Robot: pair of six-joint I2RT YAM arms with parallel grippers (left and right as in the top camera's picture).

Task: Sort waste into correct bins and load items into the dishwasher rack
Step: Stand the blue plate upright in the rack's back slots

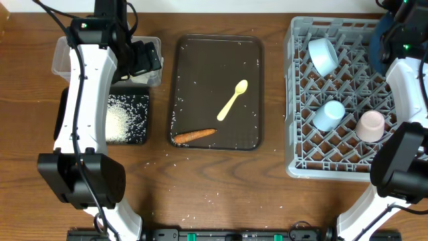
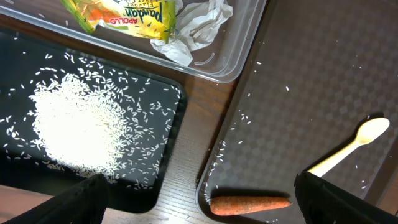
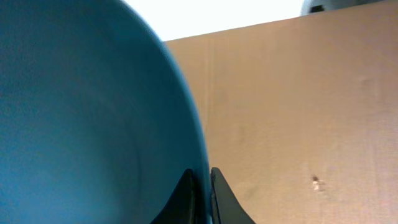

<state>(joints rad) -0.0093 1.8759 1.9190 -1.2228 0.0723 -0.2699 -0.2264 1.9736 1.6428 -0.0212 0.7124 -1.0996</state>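
My left gripper (image 2: pixel 205 205) is open and empty, hovering over the gap between the black tray (image 2: pixel 168 180) and the brown serving tray; it also shows in the overhead view (image 1: pixel 142 59). The orange carrot (image 2: pixel 249 203) lies just below it and the yellow spoon (image 2: pixel 354 144) lies beside it. Loose rice (image 2: pixel 74 127) is piled in the black tray. The clear tub (image 2: pixel 236 56) holds the yellow-green wrapper (image 2: pixel 124 12) and crumpled paper (image 2: pixel 199 25). My right gripper (image 3: pixel 204 186) is shut on the rim of the dark blue plate (image 3: pixel 81 112), over the grey rack's (image 1: pixel 301 161) far right corner.
The rack holds a light blue bowl (image 1: pixel 322 55), a light blue cup (image 1: pixel 329 115) and a pink cup (image 1: pixel 370 125). The brown serving tray (image 1: pixel 200 60) has scattered rice grains. A few grains lie on the wooden table in front.
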